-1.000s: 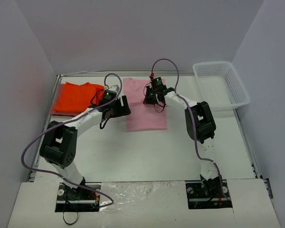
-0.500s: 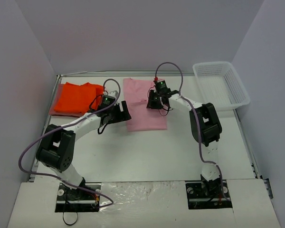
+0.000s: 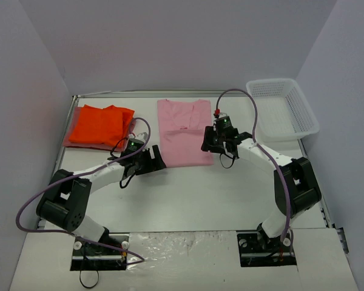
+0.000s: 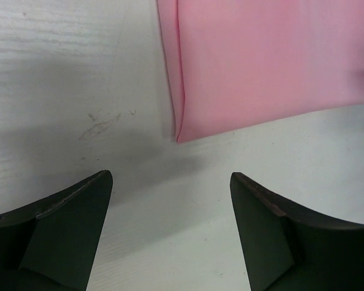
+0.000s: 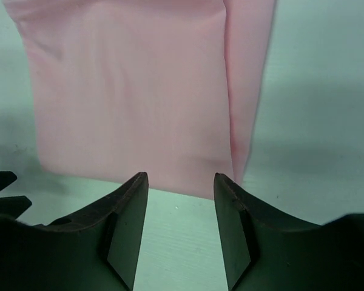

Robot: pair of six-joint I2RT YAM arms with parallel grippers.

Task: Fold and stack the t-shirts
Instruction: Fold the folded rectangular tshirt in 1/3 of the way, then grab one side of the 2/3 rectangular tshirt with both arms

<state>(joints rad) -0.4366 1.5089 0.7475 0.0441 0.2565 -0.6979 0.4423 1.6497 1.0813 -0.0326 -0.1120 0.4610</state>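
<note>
the folded pink t-shirt (image 3: 182, 130) lies on the surface (image 3: 188, 194), the orange t-shirt (image 3: 100, 124) at far left. the left hand (image 3: 151, 159) gapes wide and empty off the pink one's near-left corner. the right hand (image 3: 210, 142), jaws parted, empty, hovers at its near-right corner.

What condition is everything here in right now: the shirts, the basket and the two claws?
pink t-shirt: folded into a rough rectangle, flat on the table, not held.
orange t-shirt: folded, lying on a dull red one.
dull red t-shirt: mostly hidden under the orange one.
basket: upright, empty.
left gripper: open, holding nothing.
right gripper: open, holding nothing.
</note>
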